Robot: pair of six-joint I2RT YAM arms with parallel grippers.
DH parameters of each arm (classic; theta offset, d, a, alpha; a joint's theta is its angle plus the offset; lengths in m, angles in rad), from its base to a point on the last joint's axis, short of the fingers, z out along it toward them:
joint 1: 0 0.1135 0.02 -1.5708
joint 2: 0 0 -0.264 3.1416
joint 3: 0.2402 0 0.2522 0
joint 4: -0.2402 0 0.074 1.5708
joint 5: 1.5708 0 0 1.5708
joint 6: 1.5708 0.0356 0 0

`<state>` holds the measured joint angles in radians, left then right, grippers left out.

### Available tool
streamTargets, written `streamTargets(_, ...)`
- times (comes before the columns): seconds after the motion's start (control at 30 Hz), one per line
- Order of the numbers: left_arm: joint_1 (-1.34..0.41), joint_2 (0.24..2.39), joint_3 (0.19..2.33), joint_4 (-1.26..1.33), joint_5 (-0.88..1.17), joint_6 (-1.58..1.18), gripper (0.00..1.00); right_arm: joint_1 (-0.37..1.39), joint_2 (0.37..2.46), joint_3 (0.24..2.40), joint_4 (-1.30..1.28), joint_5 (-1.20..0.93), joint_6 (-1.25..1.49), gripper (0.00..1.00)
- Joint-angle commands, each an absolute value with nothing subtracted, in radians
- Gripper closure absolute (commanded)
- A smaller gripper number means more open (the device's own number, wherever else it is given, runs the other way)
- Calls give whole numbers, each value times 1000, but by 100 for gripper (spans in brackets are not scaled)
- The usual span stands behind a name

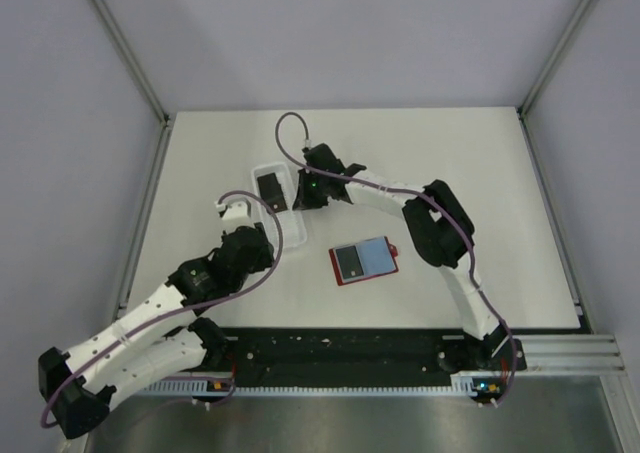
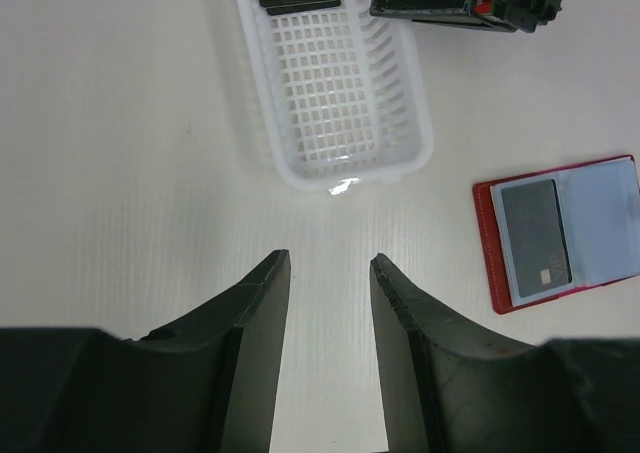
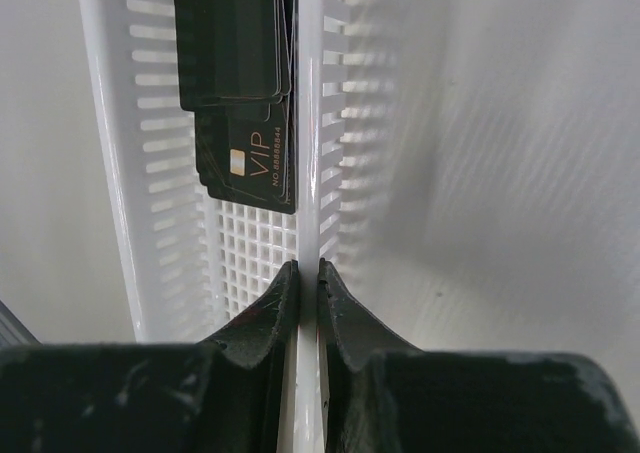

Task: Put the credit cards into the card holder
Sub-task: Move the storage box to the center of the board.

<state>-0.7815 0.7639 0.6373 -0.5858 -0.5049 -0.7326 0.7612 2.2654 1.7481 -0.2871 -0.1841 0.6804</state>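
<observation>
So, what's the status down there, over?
Left pincer open, empty. Right pincer shut on white tray wall. Black cards stacked in tray; one card on open red wallet. Nothing blocking wallet.

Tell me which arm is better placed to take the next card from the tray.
Probably left. The left gripper is open and empty, facing the white tray; the right gripper is shut on the tray's wall, beside the credit cards.

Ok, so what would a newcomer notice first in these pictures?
The right gripper pinches one long wall of the white tray, which holds a stack of black credit cards at its far end. Beside it, the red card holder lies open with one card on it.
</observation>
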Motion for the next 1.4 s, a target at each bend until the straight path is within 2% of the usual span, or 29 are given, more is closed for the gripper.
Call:
streamTargets(0.0,-765,779,635,-529,-491,-701,57,703,2181,1735,-291,-196,586,96)
streamTargets(0.17,-753,799,635,-511,-477,-689,60,672,2149,1732,-316,-198,483,100)
streamTargets(0.4,-738,822,632,-477,-448,-667,65,631,2117,1738,-406,-178,322,100)
streamTargets(1.0,-664,977,692,-351,-367,-621,64,515,2040,1631,-514,-103,78,100)
streamTargets(1.1,-631,1046,732,-296,-327,-617,65,508,2016,1626,-515,-101,75,77)
streamTargets(1.17,-609,1104,758,-261,-299,-614,66,509,2000,1635,-515,-94,74,68)
streamTargets(1.27,-586,1201,802,-215,-262,-615,69,508,1987,1672,-515,-91,72,61)
streamTargets(1.37,-581,1278,837,-167,-241,-612,71,509,1994,1727,-512,-104,89,59)
